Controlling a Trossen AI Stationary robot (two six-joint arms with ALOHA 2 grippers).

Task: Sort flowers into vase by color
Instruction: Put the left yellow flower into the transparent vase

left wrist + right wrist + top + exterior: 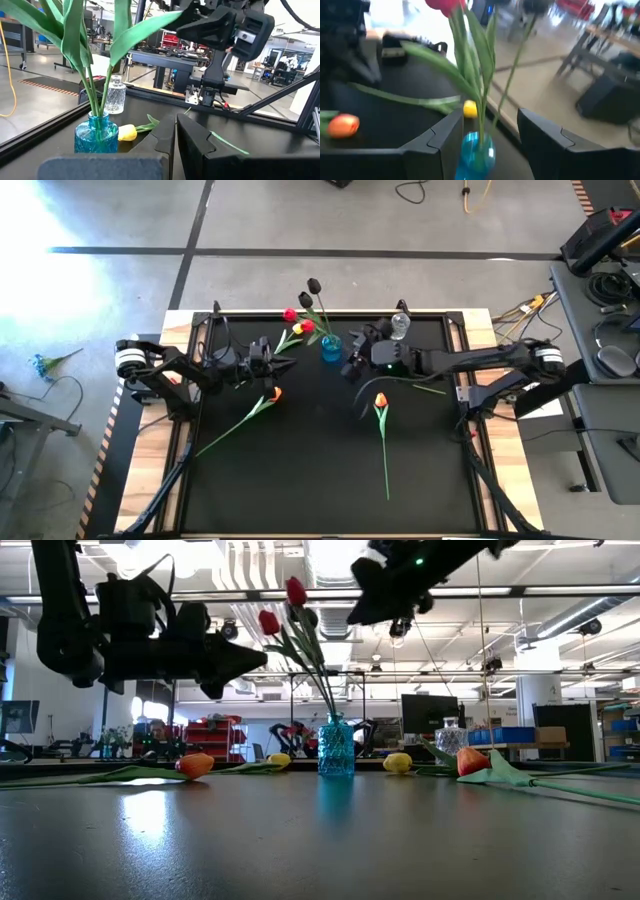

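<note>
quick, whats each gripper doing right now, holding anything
Left gripper: shut, holding nothing, raised just left of the blue vase.
Right gripper: open, empty, raised just right of the vase.

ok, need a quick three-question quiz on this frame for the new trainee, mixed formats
1. True or false: the blue vase is empty.
2. Which end effector has its fingers open? A: left end effector. B: right end effector.
3. Fill in: the clear glass vase holds ___ flowers.

Key
1. False: it holds flowers, among them a red tulip.
2. B: its fingers stand apart to the right of the blue vase. The left one's fingers are together.
3. No.
</note>
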